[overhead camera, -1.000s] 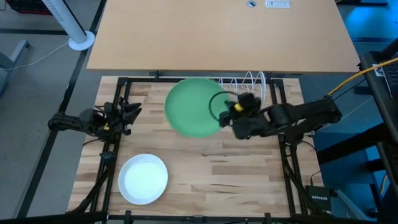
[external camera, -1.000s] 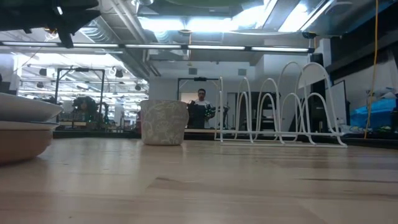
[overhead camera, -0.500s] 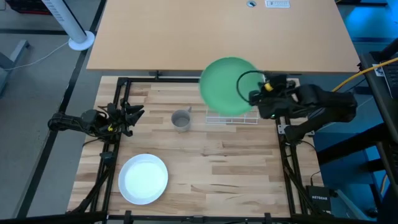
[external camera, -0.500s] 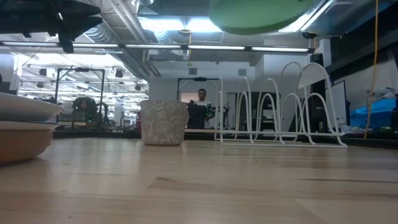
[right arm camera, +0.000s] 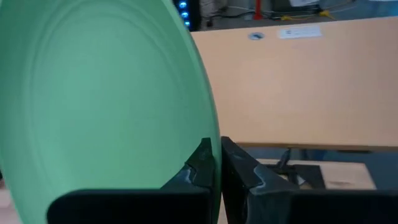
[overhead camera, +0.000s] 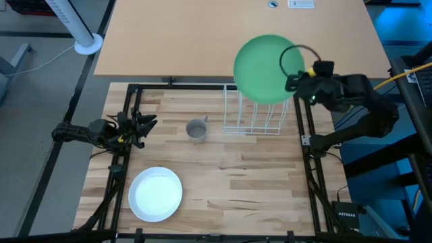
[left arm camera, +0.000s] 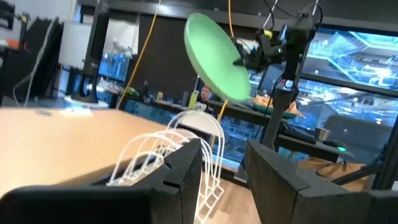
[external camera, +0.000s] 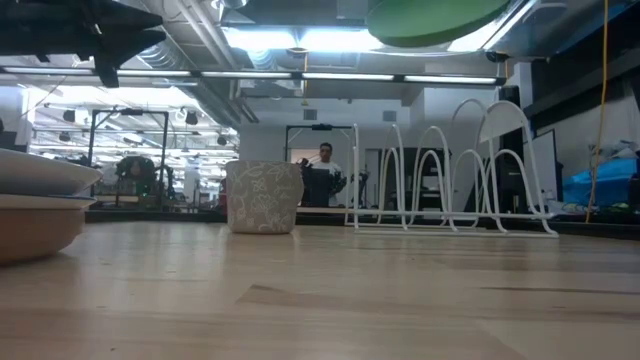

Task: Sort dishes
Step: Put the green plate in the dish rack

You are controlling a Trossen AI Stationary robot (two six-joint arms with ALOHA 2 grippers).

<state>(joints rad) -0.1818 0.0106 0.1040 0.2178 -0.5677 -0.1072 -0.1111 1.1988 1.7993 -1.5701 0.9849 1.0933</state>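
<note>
**Green plate held up over the rack**

The green plate (overhead camera: 264, 69) is in the air, clear of the counter (overhead camera: 223, 182), above the white wire rack (overhead camera: 252, 120) at the far right part of the counter. In the left wrist view it is tilted, one face turned down toward the rack, well above the rack's loops. In the low view only its underside shows at the top edge (external camera: 436, 20).

The right gripper (overhead camera: 297, 77) is clamped on the plate's rim at its right side; in the right wrist view the two fingers (right arm camera: 239, 171) are pinched together with the rim between them.

The white plate (overhead camera: 156, 194) lies flat near the front left corner of the counter. From the low view it tops a stack: a dark blue edge under it and a brown-orange plate (external camera: 30, 232) at the bottom.

A small grey cup (overhead camera: 196, 129) stands upright on the counter, left of the rack and apart from it.

The left gripper (overhead camera: 143, 124) waits at the left edge of the counter, fingers apart with a clear gap, holding nothing.

Beyond the counter is a light wooden desk (overhead camera: 202, 40). A person (external camera: 322, 172) shows far off in the room behind.
</note>
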